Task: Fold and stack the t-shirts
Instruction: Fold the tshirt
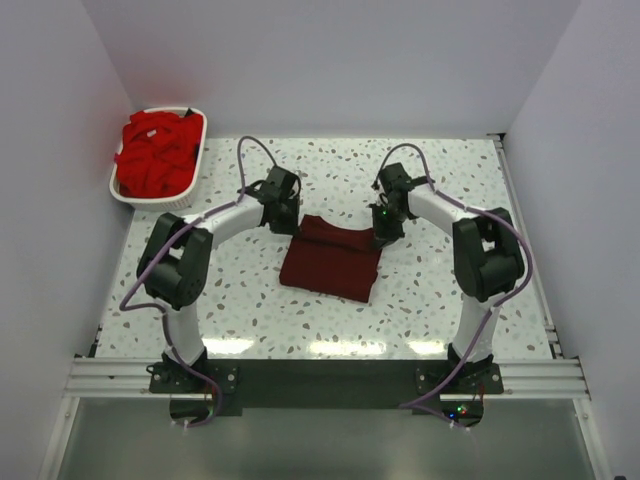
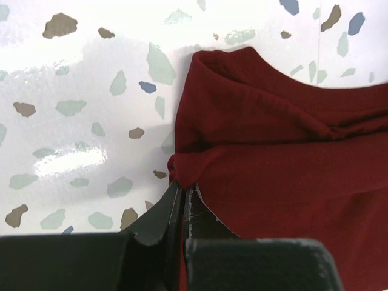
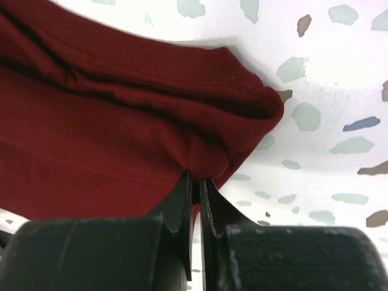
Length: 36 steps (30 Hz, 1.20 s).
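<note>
A dark maroon t-shirt (image 1: pixel 331 257) lies partly folded on the speckled table between the two arms. My left gripper (image 1: pixel 293 222) is shut on its far left corner; the left wrist view shows the cloth (image 2: pixel 285 157) bunched at my left gripper (image 2: pixel 183 185) with the fingers pinched together. My right gripper (image 1: pixel 385 236) is shut on the far right corner, and in the right wrist view the maroon fabric (image 3: pixel 121 121) gathers into my right gripper (image 3: pixel 196 177). Bright red t-shirts (image 1: pixel 155 153) are heaped in the basket at the far left.
The white slotted basket (image 1: pixel 196 171) stands at the table's far left corner beside the left wall. White walls close in the back and both sides. A metal rail (image 1: pixel 320 375) runs along the near edge by the arm bases.
</note>
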{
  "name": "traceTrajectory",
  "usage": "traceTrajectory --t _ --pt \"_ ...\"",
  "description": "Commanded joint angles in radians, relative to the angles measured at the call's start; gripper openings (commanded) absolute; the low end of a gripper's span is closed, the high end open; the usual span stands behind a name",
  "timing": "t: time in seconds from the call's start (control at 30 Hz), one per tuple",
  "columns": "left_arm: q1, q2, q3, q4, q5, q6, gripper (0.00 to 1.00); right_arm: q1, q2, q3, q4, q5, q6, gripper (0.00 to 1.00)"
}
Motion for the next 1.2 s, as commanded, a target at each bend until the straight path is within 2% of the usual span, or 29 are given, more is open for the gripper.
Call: traceTrajectory --t 0.0,0.13,0.33,0.8,1.17 --pt "0.007 -0.034 -0.012 0.096 0.018 -0.001 0.0 -0.003 -0.021 -0.041 0.089 0.003 0.007 0.0" --pt "0.003 -0.093 -0.032 0.11 0.054 0.002 0.0 -0.004 -0.072 -0.109 0.146 0.04 0.029 0.0" --pt "-0.036 -0.15 -0.03 0.159 0.019 0.058 0.0 -0.006 -0.099 -0.21 0.229 0.071 0.072 0.0" --pt "-0.045 0.026 0.002 0.294 0.007 0.114 0.01 -0.012 -0.064 -0.305 0.319 0.082 0.081 0.0" --pt "-0.048 0.073 -0.015 0.32 -0.027 0.095 0.03 -0.014 -0.233 -0.287 0.264 0.083 0.09 0.0"
